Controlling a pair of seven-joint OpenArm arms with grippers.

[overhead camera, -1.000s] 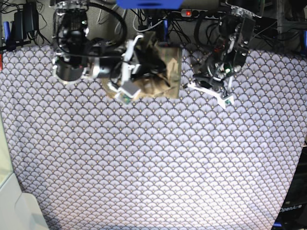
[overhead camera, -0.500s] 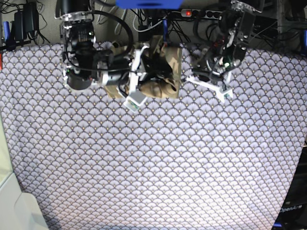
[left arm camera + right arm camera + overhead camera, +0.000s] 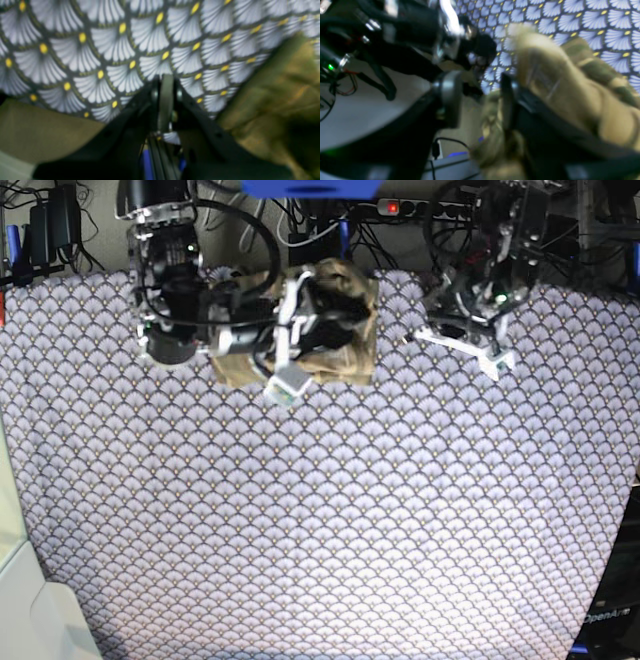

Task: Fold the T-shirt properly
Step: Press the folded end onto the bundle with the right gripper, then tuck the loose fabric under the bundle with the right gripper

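Upper centre of the base view, the T-shirt (image 3: 345,330) folded small on the scallop-patterned tabletop (image 3: 330,510), my right hand (image 3: 300,330) over it with fingers spread wide, my left hand (image 3: 470,345) pinched closed, empty, just beside.
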